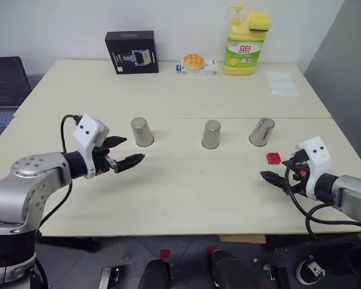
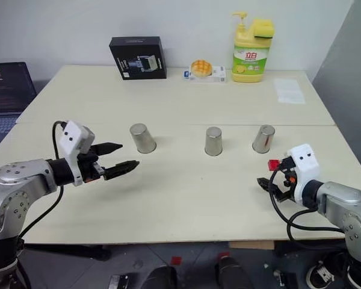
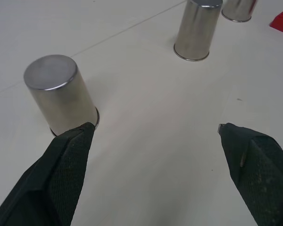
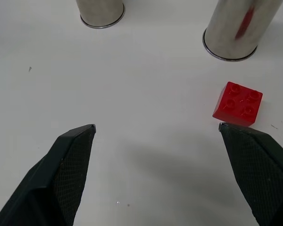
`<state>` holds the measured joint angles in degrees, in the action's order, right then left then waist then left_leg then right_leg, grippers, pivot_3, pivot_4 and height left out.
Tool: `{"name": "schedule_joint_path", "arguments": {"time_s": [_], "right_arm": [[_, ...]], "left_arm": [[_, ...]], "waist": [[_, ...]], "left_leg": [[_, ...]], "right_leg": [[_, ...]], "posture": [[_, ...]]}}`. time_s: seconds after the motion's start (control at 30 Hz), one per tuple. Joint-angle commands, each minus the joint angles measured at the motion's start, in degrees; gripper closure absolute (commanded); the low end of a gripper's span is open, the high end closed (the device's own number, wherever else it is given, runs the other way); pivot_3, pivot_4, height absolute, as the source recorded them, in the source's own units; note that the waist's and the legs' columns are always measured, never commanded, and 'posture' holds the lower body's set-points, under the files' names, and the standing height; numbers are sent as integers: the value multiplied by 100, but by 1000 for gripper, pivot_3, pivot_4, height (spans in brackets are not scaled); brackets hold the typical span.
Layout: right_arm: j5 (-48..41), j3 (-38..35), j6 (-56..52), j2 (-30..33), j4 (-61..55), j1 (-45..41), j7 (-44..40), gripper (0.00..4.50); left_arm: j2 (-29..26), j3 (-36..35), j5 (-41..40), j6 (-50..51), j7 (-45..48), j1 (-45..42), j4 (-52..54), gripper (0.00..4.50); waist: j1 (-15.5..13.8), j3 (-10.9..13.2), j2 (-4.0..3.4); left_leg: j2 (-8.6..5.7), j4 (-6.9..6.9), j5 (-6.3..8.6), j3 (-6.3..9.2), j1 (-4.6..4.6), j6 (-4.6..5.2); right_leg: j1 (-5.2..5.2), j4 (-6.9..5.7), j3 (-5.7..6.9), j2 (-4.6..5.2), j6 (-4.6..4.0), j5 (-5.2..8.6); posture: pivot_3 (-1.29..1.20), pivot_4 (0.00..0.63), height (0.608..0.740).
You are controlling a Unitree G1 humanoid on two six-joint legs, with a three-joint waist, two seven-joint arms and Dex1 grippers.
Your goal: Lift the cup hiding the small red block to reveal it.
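Three silver metal cups stand upside down in a row on the table: a left cup (image 1: pixel 142 132), a middle cup (image 1: pixel 211 134) and a right cup (image 1: pixel 262 132). The small red block (image 1: pixel 273 158) lies uncovered on the table just in front of the right cup, and none of the cups is over it. My left gripper (image 1: pixel 132 150) hovers open just left of the left cup (image 3: pixel 61 94), holding nothing. My right gripper (image 4: pixel 155 127) is open and empty too, close to the red block (image 4: pixel 237 103), which lies by one fingertip.
At the table's far edge are a black box (image 1: pixel 131 52), a wrapped bun (image 1: pixel 198 64), a yellow soap bottle (image 1: pixel 245 42) and a sheet of paper (image 1: pixel 283 83). A laptop (image 1: pixel 3 84) sits at the far left. A seam crosses the table behind the cups.
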<state>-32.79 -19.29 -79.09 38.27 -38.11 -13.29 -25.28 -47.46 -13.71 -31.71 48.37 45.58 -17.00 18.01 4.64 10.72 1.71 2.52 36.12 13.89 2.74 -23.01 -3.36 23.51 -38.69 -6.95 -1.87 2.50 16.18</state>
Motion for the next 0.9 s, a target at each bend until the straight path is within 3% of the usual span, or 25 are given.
{"name": "schedule_joint_path", "arguments": {"time_s": [0.03, 0.5, 0.9], "right_arm": [[-59, -165, 5, 109, -122, -128, 28, 47], [-85, -31, 28, 49, -89, -173, 84, 47], [44, 171, 278, -89, 15, -219, 273, 47]], "left_arm": [[6, -171, -175, 28, -60, -96, 121, 0], [-179, -51, -182, -81, 88, 130, 282, 0], [1, 229, 40, -434, -22, 121, 178, 0]], "waist": [[0, 0, 0], [1, 0, 0], [1, 0, 0]], "left_leg": [[0, 0, 0, 0, 0, 0], [0, 1, -1, 0, 4, -1], [0, 3, -1, 0, 5, -1]], "right_leg": [[0, 0, 0, 0, 0, 0], [-1, -7, 0, 0, 0, 0], [-1, -12, -1, 0, 0, 0]], "posture": [[0, 150, 740], [0, 150, 740], [0, 150, 740]]}}
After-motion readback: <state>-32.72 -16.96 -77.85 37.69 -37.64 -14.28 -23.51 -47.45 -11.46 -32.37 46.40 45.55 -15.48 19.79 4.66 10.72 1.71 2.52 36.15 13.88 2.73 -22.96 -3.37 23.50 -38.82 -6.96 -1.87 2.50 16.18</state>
